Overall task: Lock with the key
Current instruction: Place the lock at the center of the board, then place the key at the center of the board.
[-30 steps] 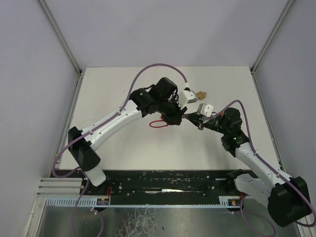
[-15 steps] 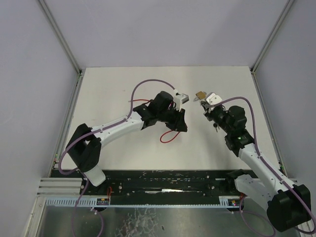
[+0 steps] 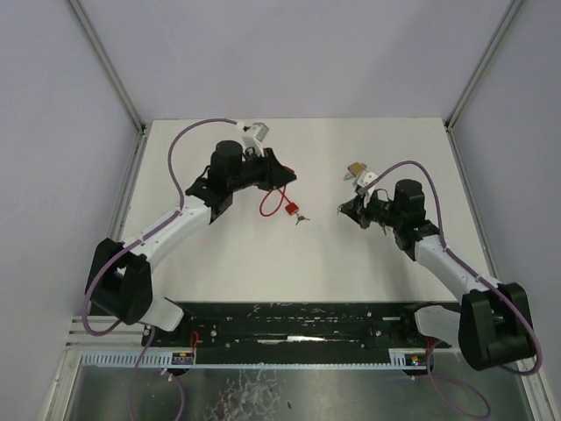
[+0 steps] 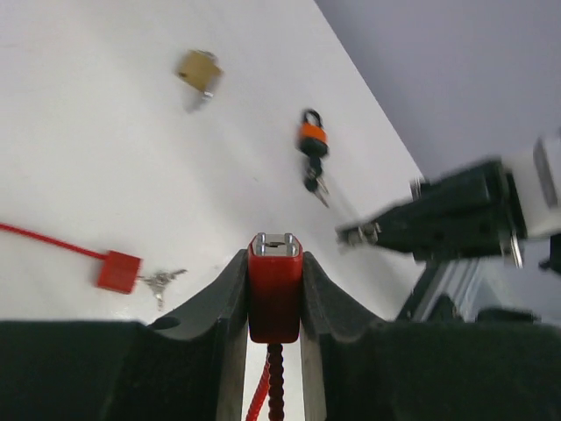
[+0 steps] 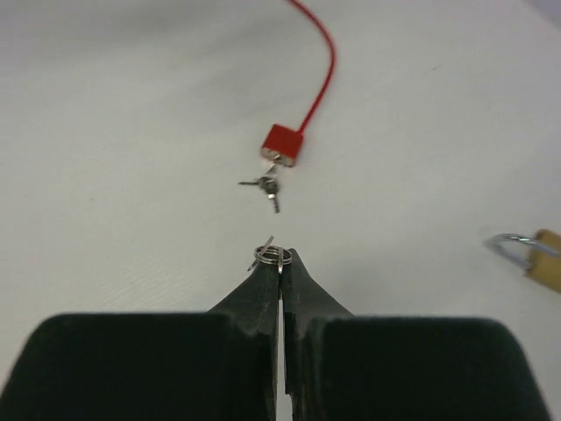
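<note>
My left gripper (image 4: pixel 275 279) is shut on a red padlock (image 4: pixel 275 294), keyhole end pointing away and a red cable hanging below it. From above, this gripper (image 3: pixel 281 181) hovers over the left middle of the table. My right gripper (image 5: pixel 279 260) is shut on the key (image 5: pixel 270 256), with only its steel ring showing at the fingertips. In the top view the right gripper (image 3: pixel 350 209) points left. It is a short way right of a red block (image 3: pixel 289 210) with small keys (image 3: pixel 302 218), which lies on the table.
A brass padlock (image 3: pixel 355 168) lies behind the right gripper and also shows as the brass padlock (image 5: pixel 536 256). An orange padlock (image 4: pixel 312 139) with keys lies further out. A red cable (image 3: pixel 266 207) loops beside the red block (image 5: pixel 283 145). Grey walls enclose the white table (image 3: pixel 210 254).
The left arm has swung back and to the left, carrying the red padlock. The right gripper has come nearer and turned leftward with the key. The red block and keys now lie in the open.
</note>
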